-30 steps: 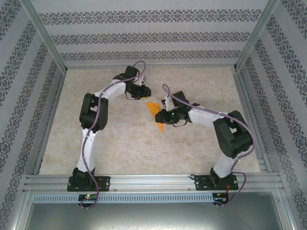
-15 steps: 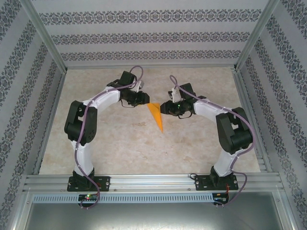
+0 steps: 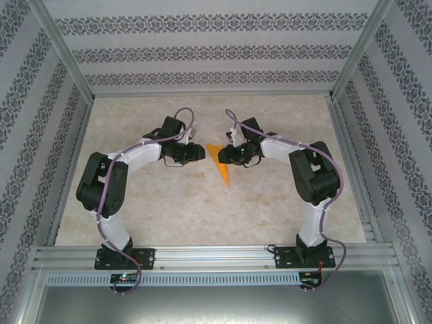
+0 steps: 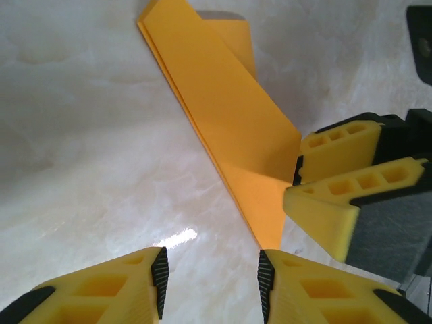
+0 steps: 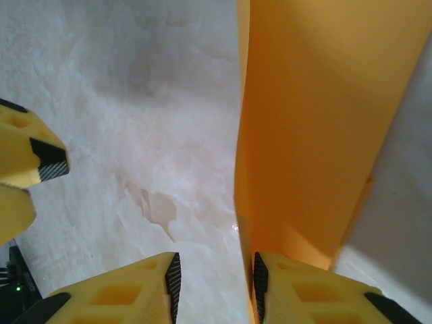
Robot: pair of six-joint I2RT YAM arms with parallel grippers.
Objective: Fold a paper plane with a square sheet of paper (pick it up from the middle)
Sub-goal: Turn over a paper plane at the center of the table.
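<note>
The orange sheet of paper (image 3: 219, 163) lies on the table folded into a slim pointed dart, its tip toward the near edge. My left gripper (image 3: 200, 152) sits just left of its wide far end. My right gripper (image 3: 225, 154) sits just right of that end. In the left wrist view the paper (image 4: 229, 115) runs diagonally to my left gripper (image 4: 209, 270), which is open with bare table in the gap. The right gripper's fingers (image 4: 337, 152) rest at the paper's edge. In the right wrist view my right gripper (image 5: 210, 273) is open, and the paper (image 5: 317, 121) lies over its right finger.
The pale marbled tabletop (image 3: 169, 202) is fenced by aluminium rails (image 3: 202, 253) and patterned walls (image 3: 202, 54). The left gripper's fingertips (image 5: 23, 152) show at the left edge of the right wrist view, close to the paper.
The right gripper, which was by the paper a second ago, has moved a little toward its far end. The left arm has swung nearer. The paper now lies flat between the two grippers.
</note>
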